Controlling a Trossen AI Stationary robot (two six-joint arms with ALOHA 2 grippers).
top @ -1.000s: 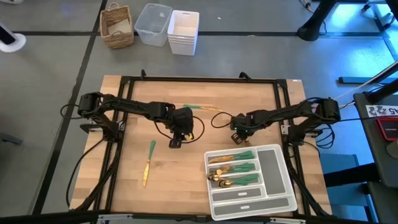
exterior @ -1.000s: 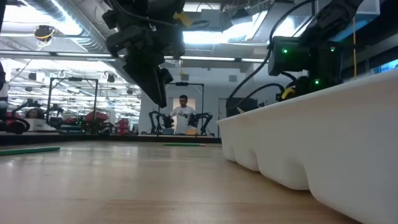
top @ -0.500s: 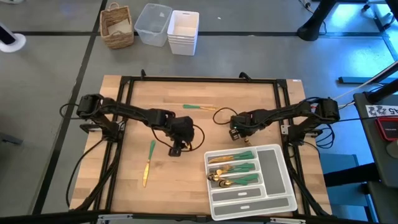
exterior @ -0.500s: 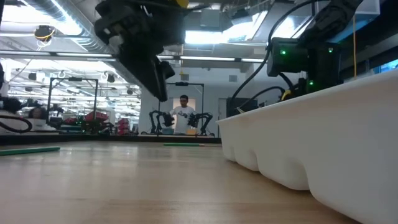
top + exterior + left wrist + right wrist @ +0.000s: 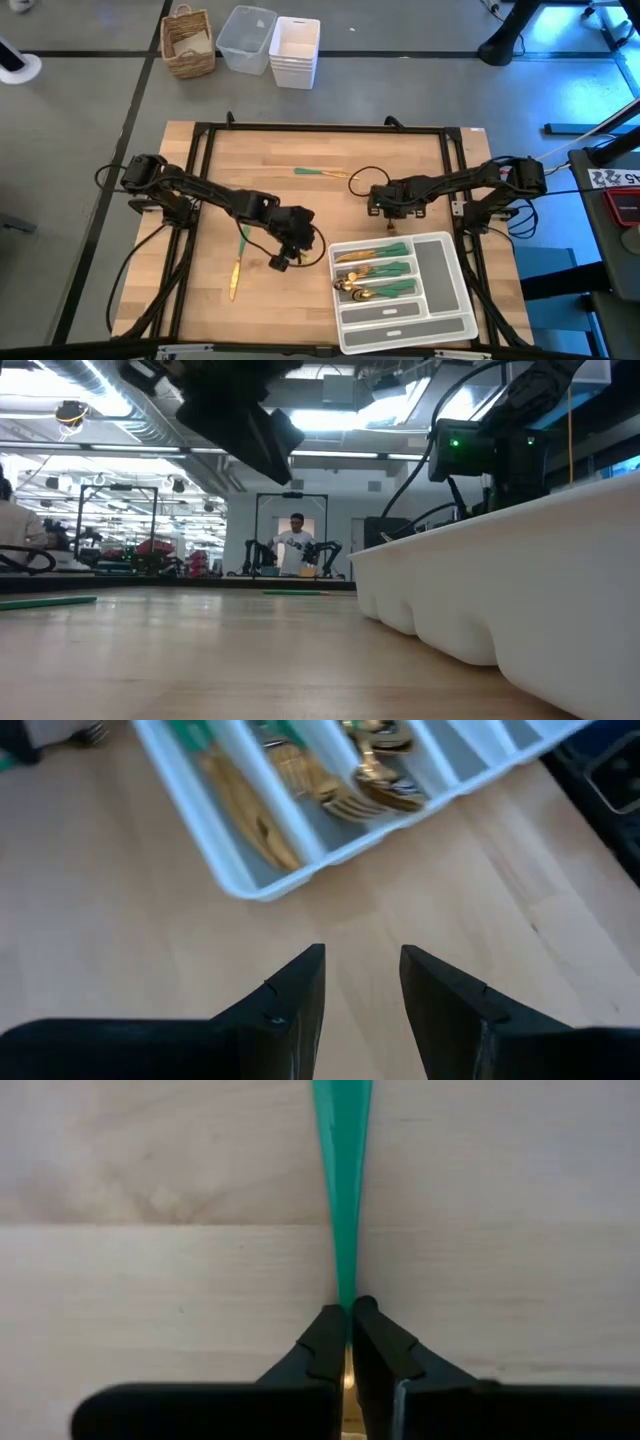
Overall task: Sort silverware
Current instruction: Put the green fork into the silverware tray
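Observation:
A white tray [image 5: 452,290] at the near right holds several gold-and-green pieces of silverware [image 5: 378,278]. One knife [image 5: 238,262] lies flat on the table at the near left. Another piece [image 5: 320,173] lies flat at the far middle. My left gripper [image 5: 277,260] hovers open above bare wood just left of the tray [image 5: 262,888], with nothing between its fingers [image 5: 300,982]. My right gripper [image 5: 385,208] points down just beyond the tray's far edge. It is shut on a piece with a green handle [image 5: 343,1170] that lies on the table. My right gripper pinches the piece between its two fingertips [image 5: 322,1330], at the narrow end of the green handle [image 5: 346,1295] where gold metal begins. The fingers come from above, pointing down, one on each side of the handle. The handle lies flat on the wood, running away from the fingers.
Beyond the table's far edge stand a wicker basket [image 5: 189,42], a clear bin [image 5: 246,38] and a white bin [image 5: 295,50]. A black frame [image 5: 320,128] runs around the tabletop. Bare wood lies between the loose knife and the tray.
My left gripper has swung toward the table's near edge and toward the tray, staying open. My right gripper has stayed in place and rolled at the wrist over the piece by the tray's far edge.

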